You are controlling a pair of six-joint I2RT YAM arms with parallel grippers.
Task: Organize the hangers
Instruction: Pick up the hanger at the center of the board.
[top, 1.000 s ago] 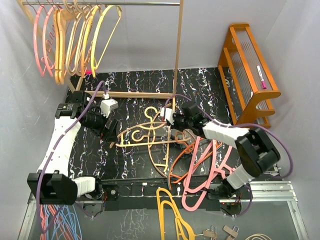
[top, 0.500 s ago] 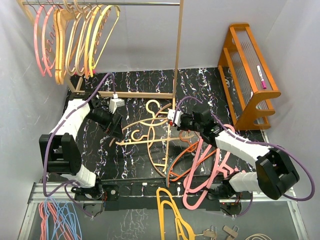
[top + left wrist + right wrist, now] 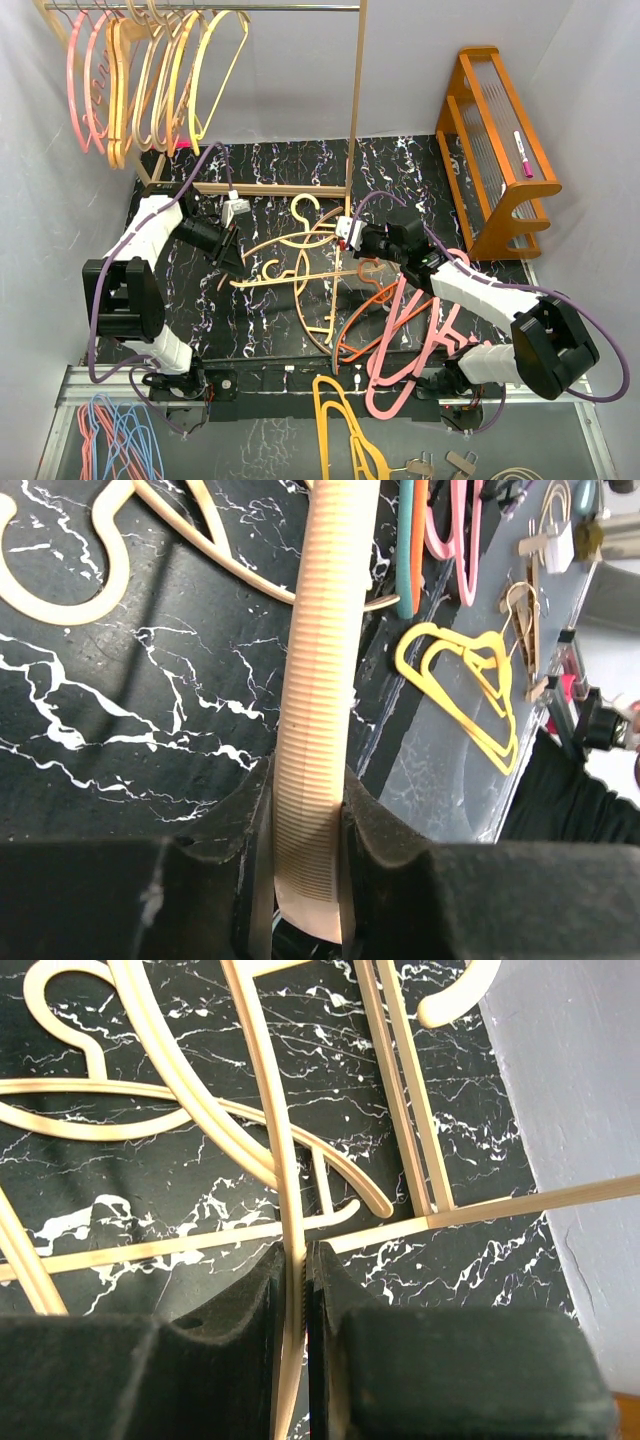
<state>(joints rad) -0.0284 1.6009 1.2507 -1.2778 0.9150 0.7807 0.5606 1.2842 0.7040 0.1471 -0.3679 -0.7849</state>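
Closure on the left is the change. A second ago the left fingers [image 3: 312, 805] stood spread wide as that arm swung in over the mat [image 3: 262, 172]. Now they pinch the ribbed tan hanger [image 3: 318, 660], its flat arm running up between the two pads. In the top view this hold sits at the hanger's left end, well above the mat.

The right fingers [image 3: 297, 1260] are as they were through the same second, pressed together on the other end of the same tan hanger.

Both arms now hold one piece of the loose heap at the centre, already lifted off the mat. The rail [image 3: 280, 8] at the back left already carries a row of hung hangers [image 3: 120, 95]. That is the likely place for the tan one. Orange hangers [image 3: 375, 297] and pink hangers [image 3: 383, 372] lie on the mat in front of the right arm.

The tan hanger is raised over the others in the heap; I cannot tell whether it is hooked to any of them. If it is, raising it further could drag them, so a slow lift seems wise.
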